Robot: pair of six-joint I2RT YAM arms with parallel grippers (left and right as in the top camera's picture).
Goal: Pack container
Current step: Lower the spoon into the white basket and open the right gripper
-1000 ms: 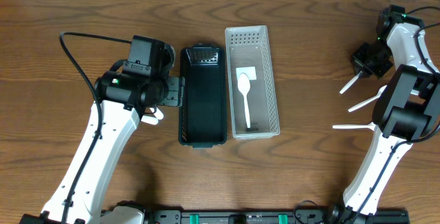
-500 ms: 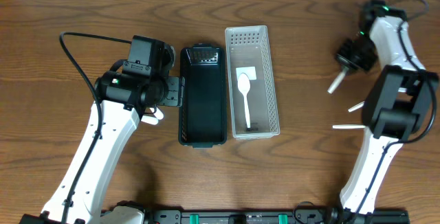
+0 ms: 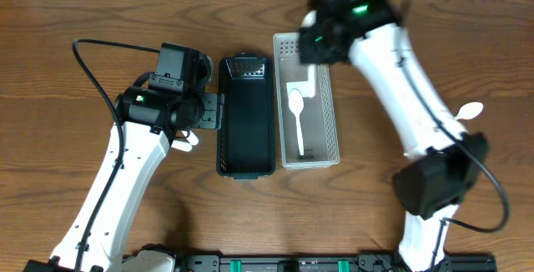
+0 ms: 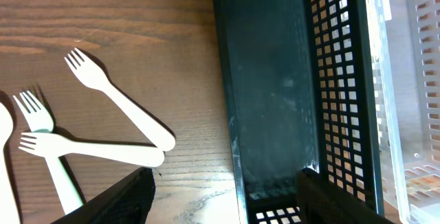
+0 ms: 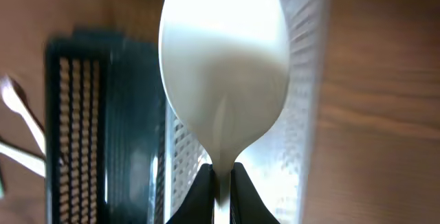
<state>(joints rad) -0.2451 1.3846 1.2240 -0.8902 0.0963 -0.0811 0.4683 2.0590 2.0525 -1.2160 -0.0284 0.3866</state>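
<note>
You're on a robotics lab bench, not a home. Bare wood-grain table [image 3: 67, 22]. Left arm [image 3: 125, 180] and right arm [image 3: 400, 80] come off a black rail [image 3: 275, 264] with green fittings at 6 o'clock. Exposed cable [image 3: 117, 44] loops at 10 o'clock.

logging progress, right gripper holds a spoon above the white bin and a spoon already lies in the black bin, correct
Not quite: the black bin is empty. The lying spoon is in the white bin, as the overhead view shows.

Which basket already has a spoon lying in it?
The white basket: a spoon lies on its floor, while the black basket beside it is empty.
</note>
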